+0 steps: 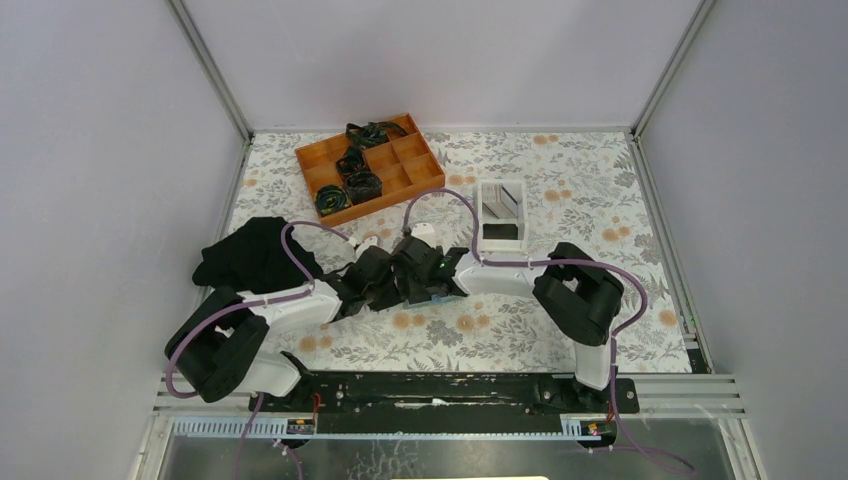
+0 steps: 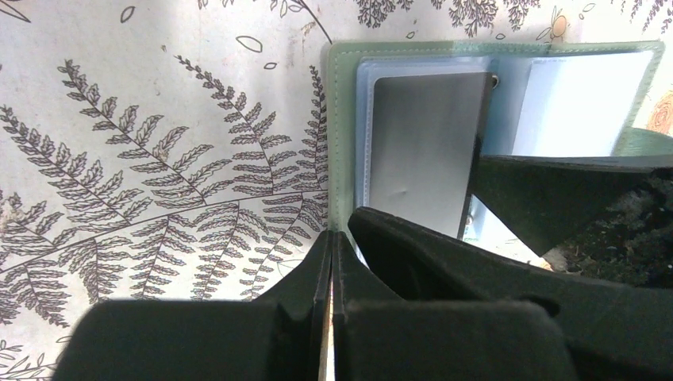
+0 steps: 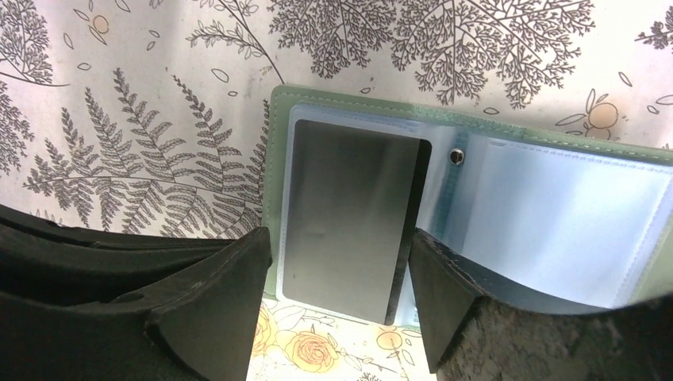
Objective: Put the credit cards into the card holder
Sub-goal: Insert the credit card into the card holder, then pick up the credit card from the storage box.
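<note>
Lying open at the centre of the table [image 1: 520, 335], the card holder [image 3: 274, 159] shows its green border at 9 and 12 o'clock in the right wrist view. A grey-silver card [image 3: 349, 206] sits on its left sleeve page. The right gripper [image 3: 340, 238] is spread to the card's width, flanking it; whether it presses the edges cannot be told. The left gripper [image 2: 331, 238] is pressed together on the holder's cover edge. From the holder, a white tray [image 1: 487, 205] with more cards [image 1: 500, 232] lies at 1 o'clock, an orange box [image 1: 300, 158] at 11 and a black cloth [image 1: 250, 255] at 9. Bare tablecloth lies open at 6, between the arms.
</note>
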Robot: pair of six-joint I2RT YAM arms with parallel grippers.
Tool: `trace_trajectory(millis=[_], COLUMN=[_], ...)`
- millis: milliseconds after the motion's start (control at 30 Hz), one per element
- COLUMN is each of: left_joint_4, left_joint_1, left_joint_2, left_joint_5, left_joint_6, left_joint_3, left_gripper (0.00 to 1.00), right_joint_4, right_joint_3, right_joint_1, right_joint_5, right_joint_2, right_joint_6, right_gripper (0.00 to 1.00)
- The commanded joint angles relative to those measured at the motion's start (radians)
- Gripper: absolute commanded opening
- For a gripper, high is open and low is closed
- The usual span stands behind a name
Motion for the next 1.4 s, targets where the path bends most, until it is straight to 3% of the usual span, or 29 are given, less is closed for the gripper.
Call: trace_trajectory(millis=[0,400,633,1100,1267,1367], left_joint_4=[0.019,-0.025,-0.048,-0.11,-0.133,-0.14], left_joint_1=[0.006,0.01,0.011,0.014,0.017,0.017], left_joint_2=[-0.01,-0.049,-0.085,-0.139,-0.156,-0.157], left_joint_5=[-0.026,-0.056,-0.074,-0.118,-0.136,-0.139], left_joint_6=[0.0,0.0,0.005,0.023,0.032,0.034], left_joint_3=[-0.004,0.005,0.016,0.045,0.065,0.075], left_gripper=[0.0,0.0,0.0,0.0,0.01,0.02], right_joint_4=[-0.066,-0.055,-0.109,-0.202,-0.167,-0.168], right_joint_3=[-0.019,-0.047,0.044,0.288,0.304,0.311], right_joint_1=[0.044,0.012,-0.027,-0.333,-0.439,-0.503], right_joint_5=[0.035,0.07,0.079,0.057,-0.004,-0.038], right_joint_2=[-0.052,-0.124,-0.147,-0.161,-0.162,-0.147], right_joint_6=[-0.001,-0.015,-0.075,-0.257,-0.261,-0.246], right_gripper=[0.71,0.72,0.72,0.75,0.64,0.64])
